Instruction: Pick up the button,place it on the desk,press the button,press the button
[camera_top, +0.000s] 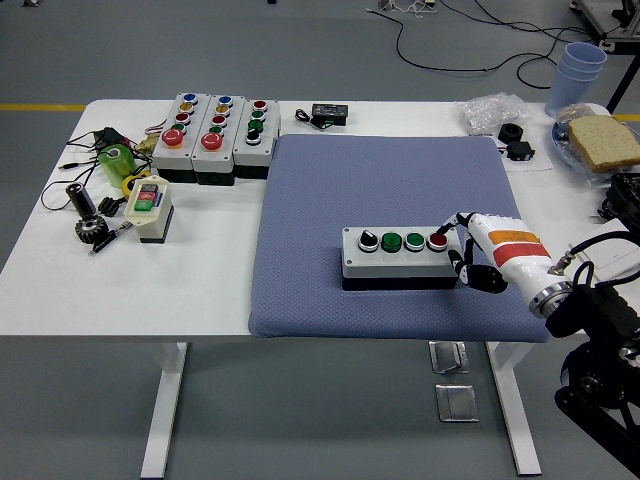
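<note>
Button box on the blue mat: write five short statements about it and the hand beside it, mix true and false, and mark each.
1. The button box lies on the blue mat. True.
2. Its red button is at the end nearest the right hand. True.
3. The box carries two green buttons. True.
4. The right hand holds the box lifted off the mat. False: the box rests on the mat, and the hand is at its right end with a finger at the red button.
5. The left hand is pressing the black knob. False: no left hand is in view.
</note>
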